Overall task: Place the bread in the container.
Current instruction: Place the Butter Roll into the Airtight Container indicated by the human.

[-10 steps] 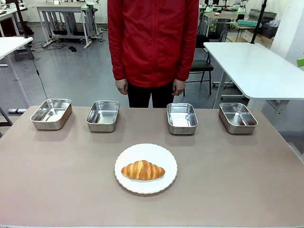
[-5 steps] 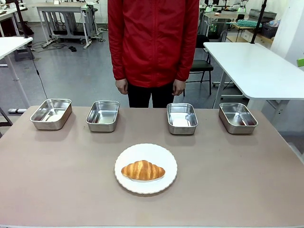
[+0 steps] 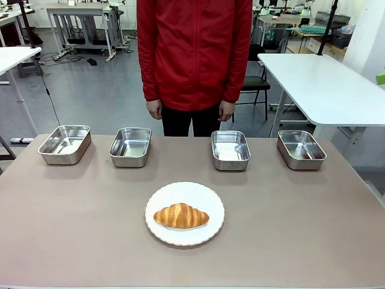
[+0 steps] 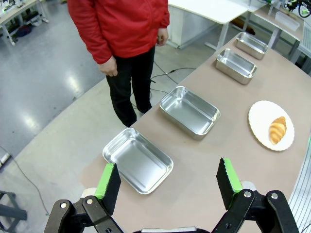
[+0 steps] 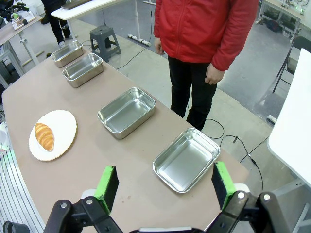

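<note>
The bread, a golden-brown croissant [image 3: 181, 215], lies on a round white plate [image 3: 212, 195] at the table's middle front. It also lies on the plate in the left wrist view [image 4: 278, 129] and the right wrist view [image 5: 45, 136]. Several alike steel containers stand in a row at the far edge: far left [image 3: 65, 144], inner left [image 3: 130, 146], inner right [image 3: 230, 150], far right [image 3: 301, 149]. My left gripper [image 4: 168, 180] hangs open high up off the left side. High up off the right side, my right gripper [image 5: 164, 183] is open too.
A person in a red jacket [image 3: 194, 51] stands at the far side of the table, hands [image 3: 154, 109] hanging at the sides. White tables [image 3: 325, 84] and a chair stand behind on the grey floor. The brown tabletop [image 3: 72, 217] is bare around the plate.
</note>
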`<state>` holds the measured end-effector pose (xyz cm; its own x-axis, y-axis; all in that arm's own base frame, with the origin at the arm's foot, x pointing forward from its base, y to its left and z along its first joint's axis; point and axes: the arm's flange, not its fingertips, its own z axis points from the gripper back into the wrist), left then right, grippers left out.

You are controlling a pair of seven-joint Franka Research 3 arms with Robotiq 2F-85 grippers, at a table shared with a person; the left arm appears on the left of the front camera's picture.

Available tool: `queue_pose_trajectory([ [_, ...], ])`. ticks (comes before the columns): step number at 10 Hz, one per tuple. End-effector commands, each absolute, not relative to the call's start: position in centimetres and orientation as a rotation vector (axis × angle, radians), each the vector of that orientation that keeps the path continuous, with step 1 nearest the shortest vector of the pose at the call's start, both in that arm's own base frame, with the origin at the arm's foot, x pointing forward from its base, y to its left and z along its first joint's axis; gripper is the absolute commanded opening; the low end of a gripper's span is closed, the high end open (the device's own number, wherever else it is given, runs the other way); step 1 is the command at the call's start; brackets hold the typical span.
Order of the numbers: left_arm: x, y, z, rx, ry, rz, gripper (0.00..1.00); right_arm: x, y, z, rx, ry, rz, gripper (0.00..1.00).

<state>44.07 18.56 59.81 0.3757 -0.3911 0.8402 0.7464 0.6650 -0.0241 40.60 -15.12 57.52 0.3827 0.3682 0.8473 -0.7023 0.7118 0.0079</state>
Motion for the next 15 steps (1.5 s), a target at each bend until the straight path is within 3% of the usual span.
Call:
queue_pose_trajectory([
  [1,43.95,18.59,59.87,-0.440,-0.929,-0.757,1.00,40.67,-15.08,57.55,0.407,-0.964,0.709,1.00],
  [15,43.95,18.59,59.87,-0.440,-0.929,-0.757,1.00,40.67,-15.08,57.55,0.407,-0.964,0.709,1.00],
])
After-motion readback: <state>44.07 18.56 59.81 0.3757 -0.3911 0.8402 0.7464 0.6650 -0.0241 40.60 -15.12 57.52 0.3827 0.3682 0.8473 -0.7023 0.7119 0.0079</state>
